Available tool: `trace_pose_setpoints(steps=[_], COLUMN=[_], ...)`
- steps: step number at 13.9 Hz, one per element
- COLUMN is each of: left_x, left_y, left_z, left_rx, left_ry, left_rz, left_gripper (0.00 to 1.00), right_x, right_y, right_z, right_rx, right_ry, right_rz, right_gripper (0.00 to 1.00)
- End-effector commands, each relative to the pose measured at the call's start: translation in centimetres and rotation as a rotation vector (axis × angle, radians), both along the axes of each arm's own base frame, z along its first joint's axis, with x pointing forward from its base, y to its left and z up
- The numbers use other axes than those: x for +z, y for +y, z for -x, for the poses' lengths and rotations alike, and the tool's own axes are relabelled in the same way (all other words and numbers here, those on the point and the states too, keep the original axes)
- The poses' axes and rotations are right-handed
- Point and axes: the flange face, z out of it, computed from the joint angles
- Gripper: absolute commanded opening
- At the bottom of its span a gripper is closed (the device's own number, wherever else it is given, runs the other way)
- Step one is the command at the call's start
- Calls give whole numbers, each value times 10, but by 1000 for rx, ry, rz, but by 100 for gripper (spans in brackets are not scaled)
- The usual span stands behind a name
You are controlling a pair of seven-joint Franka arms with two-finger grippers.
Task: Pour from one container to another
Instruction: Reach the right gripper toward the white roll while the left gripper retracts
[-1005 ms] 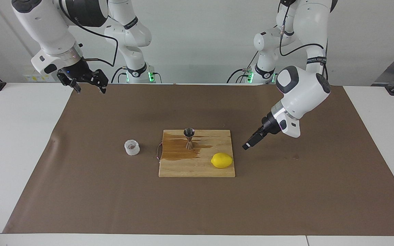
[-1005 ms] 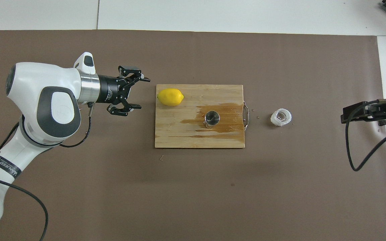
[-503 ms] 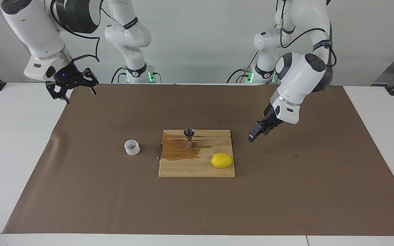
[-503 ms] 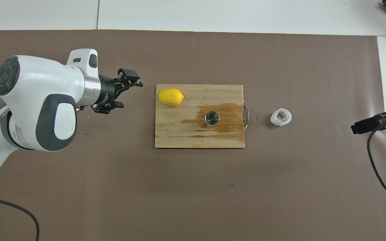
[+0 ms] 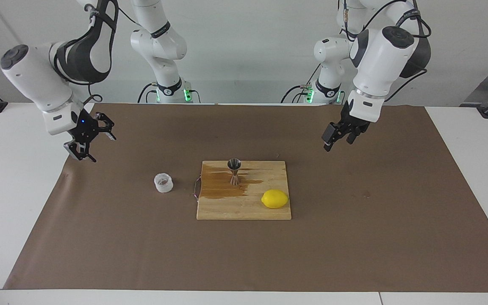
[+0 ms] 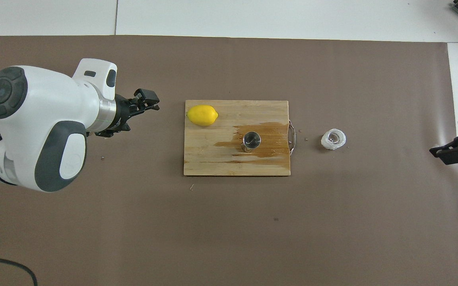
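While your right gripper (image 5: pixel 88 142) is hanging released at the facing view's left edge, the plastic cup (image 5: pixel 163 183) is sitting on the brown mat lower and toward centre — well apart. Your left gripper (image 5: pixel 340 137) is hovering released, upper right of the steel jigger (image 5: pixel 234 170) standing on the cutting board (image 5: pixel 244 207).

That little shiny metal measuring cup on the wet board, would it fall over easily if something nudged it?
Probably yes. The jigger stands upright on a narrow waist and small foot, so it looks top-heavy. The cutting board beneath it is wet with brown spill, so it might slide first. Being steel, it likely would not break.
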Motion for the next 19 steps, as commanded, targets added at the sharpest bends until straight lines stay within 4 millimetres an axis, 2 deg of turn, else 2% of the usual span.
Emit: trace_pose_setpoints(steps=[1, 3, 5, 6, 8, 10, 11, 12, 16, 19], left_x=[13, 15, 17, 21, 36, 62, 74, 78, 77, 78], left_y=[39, 77, 91, 99, 114, 124, 126, 126, 134, 130], left_z=[9, 5, 5, 4, 4, 3, 3, 3, 10, 1], left_rx=[-51, -122, -203, -235, -290, -297, -297, -300, -296, -301], left_ry=[16, 20, 11, 13, 25, 28, 41, 68, 138, 91], left_rz=[-33, -41, -50, -52, -63, -93, -94, -92, -121, -120], left_gripper=[100, 100, 100, 100, 100, 100, 100, 100, 100, 100], right_x=[-46, -69, -91, -110, -163, -173, -183, -191, -203, -207], right_y=[3, 21, 36, 40, 42, 50, 52, 56, 72, 89], right_z=[-19, -24, -25, -26, -26, -27, -26, -23, -16, -17], right_rx=[130, 152, 175, 171, 196, 217, 197, 209, 212, 250], right_ry=[-71, -86, -51, -40, -60, -83, -70, -73, -96, -112], right_rz=[-132, -242, -274, -332, -481, -513, -554, -576, -573, -542], right_gripper=[100, 100, 100, 100, 100, 100, 100, 100, 100, 100])
